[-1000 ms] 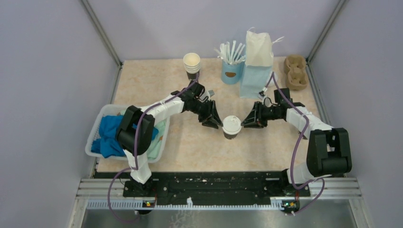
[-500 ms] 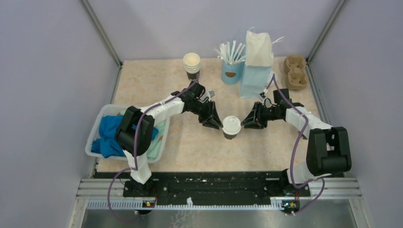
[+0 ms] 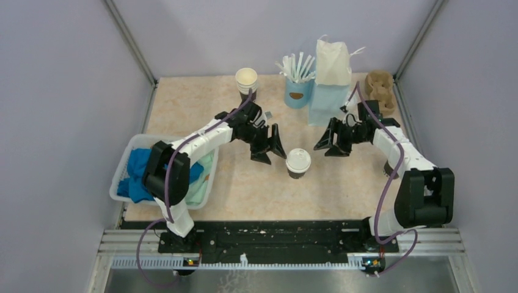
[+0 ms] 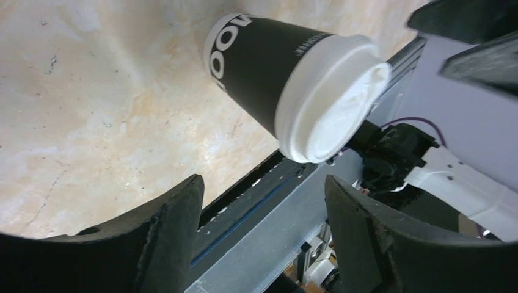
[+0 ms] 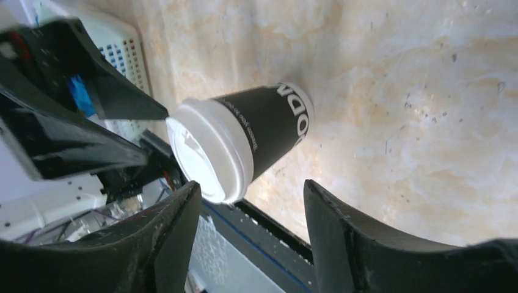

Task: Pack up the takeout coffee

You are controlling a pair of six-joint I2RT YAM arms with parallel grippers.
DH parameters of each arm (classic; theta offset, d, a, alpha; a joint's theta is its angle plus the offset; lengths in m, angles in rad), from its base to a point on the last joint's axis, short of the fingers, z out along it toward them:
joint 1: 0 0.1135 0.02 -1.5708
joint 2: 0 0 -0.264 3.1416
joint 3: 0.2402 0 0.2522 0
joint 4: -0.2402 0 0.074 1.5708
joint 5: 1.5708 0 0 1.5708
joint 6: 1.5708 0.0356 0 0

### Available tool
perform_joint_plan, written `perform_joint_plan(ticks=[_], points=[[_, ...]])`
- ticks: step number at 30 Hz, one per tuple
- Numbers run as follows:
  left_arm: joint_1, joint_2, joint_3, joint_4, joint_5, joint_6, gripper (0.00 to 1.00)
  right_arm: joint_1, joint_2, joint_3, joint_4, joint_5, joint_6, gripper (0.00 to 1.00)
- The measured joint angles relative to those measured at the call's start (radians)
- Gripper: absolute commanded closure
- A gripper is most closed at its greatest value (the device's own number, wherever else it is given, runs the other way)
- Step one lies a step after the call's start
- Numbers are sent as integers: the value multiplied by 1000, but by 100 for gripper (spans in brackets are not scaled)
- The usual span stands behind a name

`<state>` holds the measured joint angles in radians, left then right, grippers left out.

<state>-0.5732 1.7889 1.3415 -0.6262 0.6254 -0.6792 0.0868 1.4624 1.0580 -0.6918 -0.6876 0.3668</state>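
The takeout coffee (image 3: 298, 162), a small cup with a black band and a white lid, stands upright on the table between the two arms. My left gripper (image 3: 271, 152) is just left of it, open and not touching it. My right gripper (image 3: 325, 146) is a little to the cup's right, open and apart from it as well. In the left wrist view the cup (image 4: 269, 67) lies beyond the spread fingers, with my left gripper (image 4: 262, 186) empty. The right wrist view shows the cup (image 5: 262, 134) ahead of my right gripper (image 5: 250, 186), nothing between its fingers.
At the back stand a stack of lidless paper cups (image 3: 247, 82), a light blue cup of white sticks (image 3: 297, 85), a light blue paper bag (image 3: 328, 91) and a brown cardboard cup carrier (image 3: 380, 91). A white basket (image 3: 122, 168) with blue cloths sits at the left.
Both grippers were pressed against the cup's lid from either side; now both have opened and drawn back from it. The cup stays upright in the same spot.
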Motion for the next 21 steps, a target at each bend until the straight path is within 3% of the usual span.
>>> perform_joint_plan(ticks=[2, 4, 8, 11, 16, 21], points=[[8, -26, 2, 14, 13, 10, 13, -5, -21, -23, -7, -27, -5, 29], [13, -34, 24, 29, 30, 19, 13, 10, -53, -66, 10, -57, 6, 32], [16, 10, 93, 85, 78, 31, 24, 77, -121, -190, 95, -108, 99, 52], [13, 87, 149, 113, 103, 45, 35, 111, -130, -256, 175, -117, 177, 62], [6, 168, 162, 127, 115, 62, 49, 113, -118, -271, 244, -101, 232, 66], [-1, 133, 93, 185, 133, 46, 55, 112, -38, -191, 212, -64, 203, 68]])
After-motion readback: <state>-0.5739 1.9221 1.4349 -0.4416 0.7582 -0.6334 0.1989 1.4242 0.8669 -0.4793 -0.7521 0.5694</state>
